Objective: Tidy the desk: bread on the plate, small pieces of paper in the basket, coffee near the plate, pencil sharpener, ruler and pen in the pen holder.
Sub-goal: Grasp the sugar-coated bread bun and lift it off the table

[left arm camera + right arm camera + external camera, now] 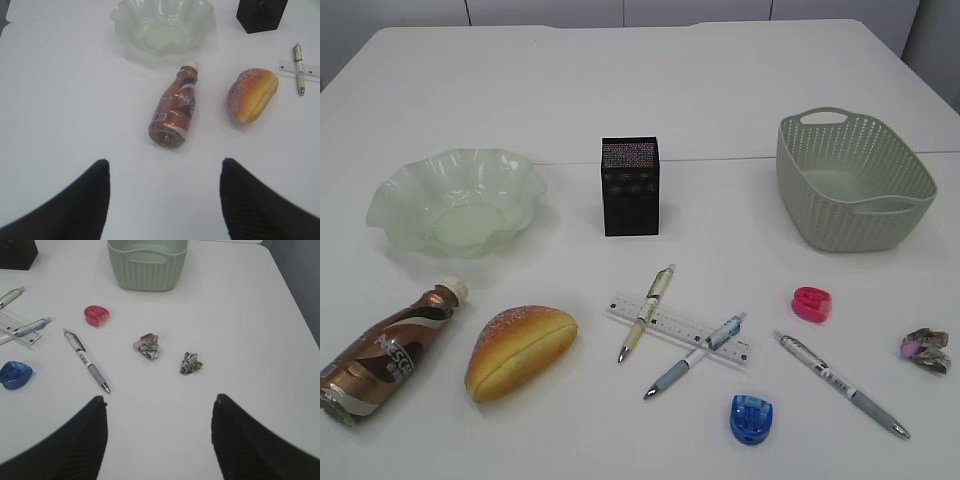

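Note:
On the white desk (pixel 570 90) the bread (pixel 520 350) lies beside the toppled coffee (pixel 385 355), both in front of the empty green plate (pixel 395 205). The ruler (pixel 675 325) lies under two pens (pixel 647 310), with a third pen (pixel 840 385) to the right. A pink pencil sharpener (pixel 811 304) and a blue one (pixel 751 418) sit nearby. Two crumpled papers (pixel 148 346) lie before the basket (pixel 147 270). The black pen holder (pixel 630 187) stands mid-desk. My left gripper (pixel 165 167) hangs open short of the coffee (pixel 175 107). My right gripper (pixel 160 402) hangs open short of the papers.
The basket (pixel 840 215) stands empty at the right, and the desk's right edge (pixel 295 305) runs close beside it. Neither arm shows in the exterior view. Bare white tabletop lies under both grippers.

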